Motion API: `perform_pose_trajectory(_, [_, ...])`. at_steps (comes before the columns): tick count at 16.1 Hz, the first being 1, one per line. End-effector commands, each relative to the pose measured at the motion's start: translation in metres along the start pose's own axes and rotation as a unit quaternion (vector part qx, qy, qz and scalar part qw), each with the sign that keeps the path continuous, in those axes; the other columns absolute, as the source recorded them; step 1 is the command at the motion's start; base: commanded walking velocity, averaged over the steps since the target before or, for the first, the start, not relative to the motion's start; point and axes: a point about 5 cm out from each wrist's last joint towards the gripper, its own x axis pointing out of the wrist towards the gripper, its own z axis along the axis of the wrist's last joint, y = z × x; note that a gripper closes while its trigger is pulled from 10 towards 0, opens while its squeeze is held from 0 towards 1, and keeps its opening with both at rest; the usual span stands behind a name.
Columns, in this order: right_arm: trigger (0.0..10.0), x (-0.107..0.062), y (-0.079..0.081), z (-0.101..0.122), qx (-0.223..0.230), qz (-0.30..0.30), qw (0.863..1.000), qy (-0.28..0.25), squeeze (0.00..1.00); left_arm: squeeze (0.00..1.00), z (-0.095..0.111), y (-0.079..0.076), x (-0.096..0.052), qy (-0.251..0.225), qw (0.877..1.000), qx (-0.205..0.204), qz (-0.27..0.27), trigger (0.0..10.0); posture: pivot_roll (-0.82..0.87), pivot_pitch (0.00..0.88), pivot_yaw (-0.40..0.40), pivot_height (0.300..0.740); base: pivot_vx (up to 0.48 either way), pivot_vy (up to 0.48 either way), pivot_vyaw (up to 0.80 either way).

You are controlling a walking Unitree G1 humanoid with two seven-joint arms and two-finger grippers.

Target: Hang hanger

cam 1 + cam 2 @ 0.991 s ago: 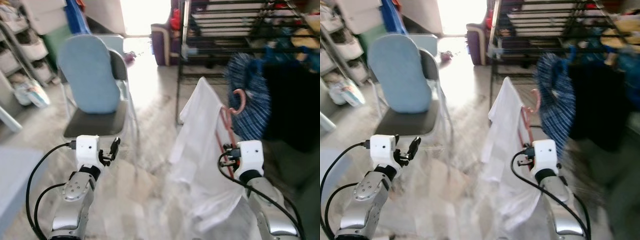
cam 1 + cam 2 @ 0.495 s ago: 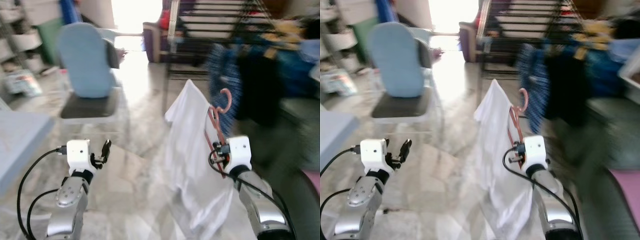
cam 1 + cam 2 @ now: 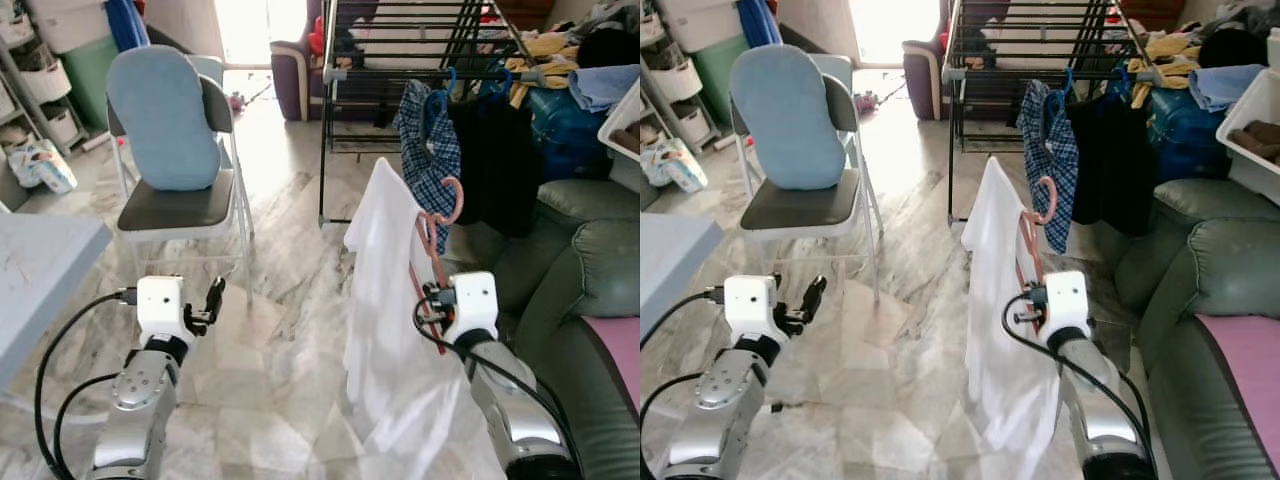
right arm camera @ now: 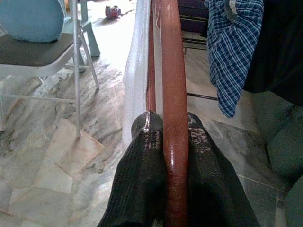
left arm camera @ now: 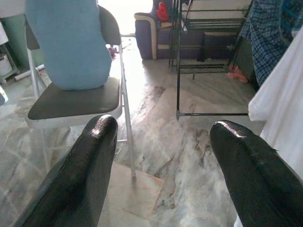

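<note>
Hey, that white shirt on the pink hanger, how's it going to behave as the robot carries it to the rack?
The white shirt is probably floppy: it drapes in loose folds below the pink hanger, so it may sway. It looks thin and likely light. The right tool is shut on the smooth hanger bar, which might twist in the grip.

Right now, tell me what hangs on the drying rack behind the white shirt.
On the drying rack: a blue plaid shirt and dark garment on blue hangers. The plaid shirt's lower edge shows beside the white shirt.

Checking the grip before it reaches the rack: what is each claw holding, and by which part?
The right claw pinches the pink hanger, with a white shirt on it, by its lower frame. The left claw is open, holding nothing.
</note>
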Motion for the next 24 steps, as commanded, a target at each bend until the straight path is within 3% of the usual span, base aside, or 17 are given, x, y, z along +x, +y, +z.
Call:
perform_pose_trajectory(1, [10.0,0.005,0.0,0.019,-0.006,-0.006,0.999,-0.046,0.0,0.0,0.004,0.002,0.002,-0.006,1.0,0.01,0.001,10.0,-0.13,0.0,0.03,0.731,0.0,0.0,0.0])
perform_pose_trajectory(6, [10.0,0.003,-0.005,0.018,0.002,-0.026,0.998,-0.051,0.0,0.0,0.01,0.001,0.01,-0.015,1.0,0.025,-0.008,10.0,-0.14,0.0,0.058,0.731,0.0,0.0,0.0])
perform_pose_trajectory(13, [10.0,-0.004,-0.006,0.014,-0.009,-0.021,0.999,-0.045,0.0,0.0,0.007,0.0,0.007,-0.009,1.0,0.023,-0.01,10.0,-0.14,0.0,0.053,0.731,0.0,0.0,0.0])
perform_pose_trajectory(16, [10.0,-0.004,-0.007,0.015,-0.01,-0.021,0.999,-0.045,0.0,0.0,0.006,-0.002,0.005,-0.008,1.0,0.019,-0.01,10.0,-0.15,0.0,0.045,0.731,0.0,0.0,0.74])
perform_pose_trajectory(24, [10.0,-0.009,-0.009,0.012,-0.008,-0.02,0.999,-0.036,0.0,0.0,0.003,0.0,0.002,0.0,1.0,0.014,-0.008,10.0,-0.15,0.0,0.042,0.731,-0.331,0.0,0.12])
